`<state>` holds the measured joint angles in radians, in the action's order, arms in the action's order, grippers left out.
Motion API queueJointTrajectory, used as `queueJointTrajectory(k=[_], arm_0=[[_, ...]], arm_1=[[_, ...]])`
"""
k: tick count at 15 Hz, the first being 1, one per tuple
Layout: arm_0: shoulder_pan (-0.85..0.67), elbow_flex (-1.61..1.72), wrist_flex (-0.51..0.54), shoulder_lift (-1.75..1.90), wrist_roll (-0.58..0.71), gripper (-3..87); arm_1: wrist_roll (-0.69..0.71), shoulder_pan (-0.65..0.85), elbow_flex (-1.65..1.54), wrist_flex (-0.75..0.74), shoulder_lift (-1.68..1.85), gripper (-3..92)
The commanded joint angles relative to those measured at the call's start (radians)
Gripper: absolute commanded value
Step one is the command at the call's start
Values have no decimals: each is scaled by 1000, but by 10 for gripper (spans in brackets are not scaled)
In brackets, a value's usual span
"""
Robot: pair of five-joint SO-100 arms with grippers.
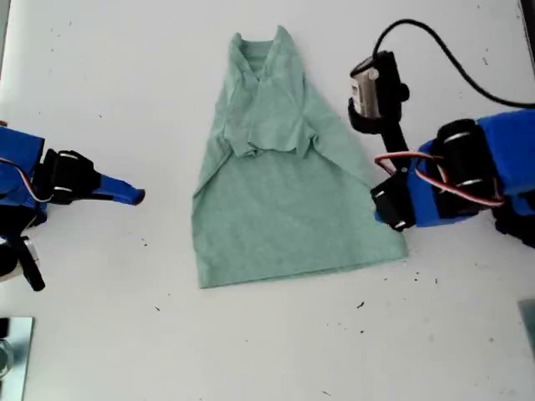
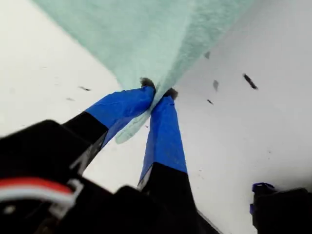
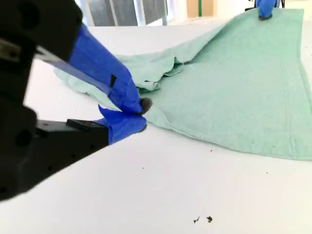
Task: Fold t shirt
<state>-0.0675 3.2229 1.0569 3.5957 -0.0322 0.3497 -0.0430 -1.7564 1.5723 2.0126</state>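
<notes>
**Note-taker:** Exterior view, on its clock face: the t shirt [image 1: 276, 209] lies mid-surface [image 1: 100, 83], collar at 12 o'clock, hem at 6. Both sleeves are already turned in over the chest, so the body narrows toward the collar. The hem end is flat and unfolded.

**Checker:** Agreed. Your first hand [image 2: 157, 90] is clamped on the hem corner at about 4 o'clock. The first wrist view shows cloth pinched between both tips, with a little tail poking out behind them.

**Note-taker:** Your second hand [image 3: 141, 116] sits at 9 o'clock, clear of the cloth. Its jaws are drawn together or nearly so, with nothing between them.

**Checker:** Step in hand, as I judge it: the side fold, right edge in over the body. Only one corner is secured.

**Note-taker:** Next move calls for your first hand to bring the 4 o'clock hem corner in over the body. Then lay the right edge down on the body and let go.

**Checker:** Risk: pulling with the first hand alone would likely skew the hem and drag the tucked sleeves.
</notes>
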Motion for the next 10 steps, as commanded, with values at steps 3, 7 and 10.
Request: queueJointTrajectory(k=[3,7,10], arm_0=[[31,6,-9,6,3,-2],[44,6,-9,6,-3,-2],[40,6,-9,6,-2,-2]], arm_1=[[101,20,428,-48,-333,22],[81,31,442,-244,-557,185],[92,-11,624,-23,-518,311]])
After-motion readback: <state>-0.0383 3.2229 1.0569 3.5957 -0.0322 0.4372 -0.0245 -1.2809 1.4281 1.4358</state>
